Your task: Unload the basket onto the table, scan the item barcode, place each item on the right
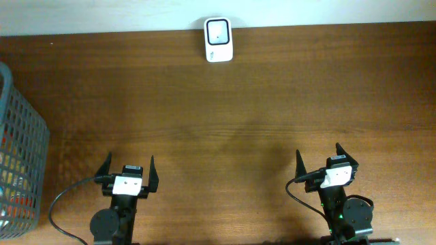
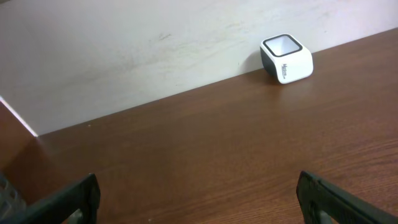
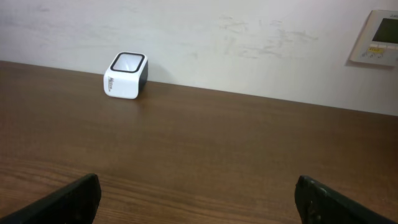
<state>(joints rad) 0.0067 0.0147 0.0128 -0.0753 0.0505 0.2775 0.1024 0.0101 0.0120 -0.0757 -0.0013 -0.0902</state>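
The scanner (image 1: pixel 218 39) stands at the far edge of the surface (image 1: pixel 238 102), by the wall. The left end effector (image 1: pixel 129 162) and right end effector (image 1: pixel 318 152) sit near, jaws wide apart, holding nothing. A basket (image 1: pixel 20 136) is at left.

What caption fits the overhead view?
Open left gripper and right gripper face a small white box-shaped scanner across the brown wooden table.

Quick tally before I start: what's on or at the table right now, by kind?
Barcode scanner: 1
Mesh basket: 1 (contents not countable through the mesh)
Grippers: 2, left gripper and right gripper, jaws open and empty
Total: 4
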